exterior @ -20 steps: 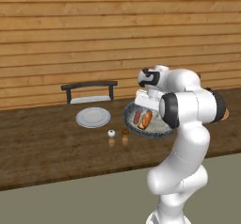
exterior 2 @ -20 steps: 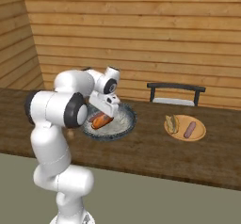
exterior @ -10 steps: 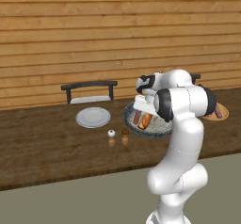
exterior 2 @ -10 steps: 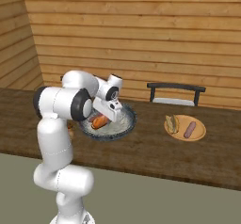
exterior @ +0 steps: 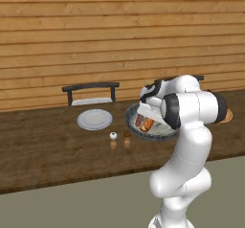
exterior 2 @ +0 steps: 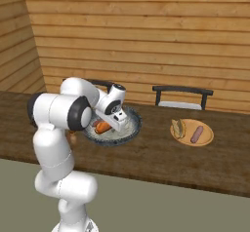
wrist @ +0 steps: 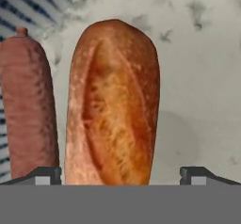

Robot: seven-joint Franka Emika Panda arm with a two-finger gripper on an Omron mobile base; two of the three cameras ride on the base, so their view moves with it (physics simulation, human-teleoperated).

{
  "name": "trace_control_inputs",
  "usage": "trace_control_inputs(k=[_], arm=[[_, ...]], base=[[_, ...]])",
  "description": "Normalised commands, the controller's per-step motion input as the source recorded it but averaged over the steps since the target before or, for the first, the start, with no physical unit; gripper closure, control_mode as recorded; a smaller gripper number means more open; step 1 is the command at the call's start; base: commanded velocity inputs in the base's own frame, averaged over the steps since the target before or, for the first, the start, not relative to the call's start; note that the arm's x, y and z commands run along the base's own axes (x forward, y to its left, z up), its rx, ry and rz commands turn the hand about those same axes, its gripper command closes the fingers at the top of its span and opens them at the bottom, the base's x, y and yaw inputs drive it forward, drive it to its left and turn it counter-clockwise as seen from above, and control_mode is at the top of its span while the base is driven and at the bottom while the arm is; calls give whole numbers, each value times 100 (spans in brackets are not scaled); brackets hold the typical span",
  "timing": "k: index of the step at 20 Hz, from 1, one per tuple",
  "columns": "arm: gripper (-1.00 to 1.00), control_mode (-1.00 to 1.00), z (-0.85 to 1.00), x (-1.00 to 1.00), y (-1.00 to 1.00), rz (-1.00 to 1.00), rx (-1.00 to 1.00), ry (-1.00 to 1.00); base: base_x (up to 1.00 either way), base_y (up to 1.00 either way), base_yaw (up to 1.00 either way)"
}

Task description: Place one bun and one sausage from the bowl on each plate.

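1. At far left of the left base view stands a chair [exterior: 91, 92]; in front of it the grey plate [exterior: 94, 119] lies bare on the table [exterior: 43, 150]. We judge that this plate has yet to receive its bun and sausage.
2. Near that plate, toward the bowl, sit two small shakers [exterior: 119, 135], clear of the work.
3. The bowl [exterior: 136, 128] comes next, right of the shakers. Inside it lie a sausage [wrist: 28, 115] and, just beside it, a bun [wrist: 113, 105], side by side and parallel.
4. The gripper [wrist: 120, 173] is low over the bowl, its jaws spread wide with the bun between them. In the hand view the bun lies between the two fingertips [wrist: 44, 175]; the sausage lies at the left tip.
5. Compared with a second ago, the hand has dropped closer to the bowl's contents, while the jaws have kept the same wide spread. We read this as the final descent before a grasp on the bun.
6. At right in the right base view, well apart from the bowl, the tan plate [exterior 2: 207, 139] already carries a bun and a sausage. We judge one half of the task complete.
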Motion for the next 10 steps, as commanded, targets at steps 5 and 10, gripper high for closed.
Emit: trace_control_inputs(k=[5,10], arm=[[100,-100,0,0,0,0,0,0],[100,-100,0,0,0,0,0,0]], base=[[0,0,0],[0,0,0]])
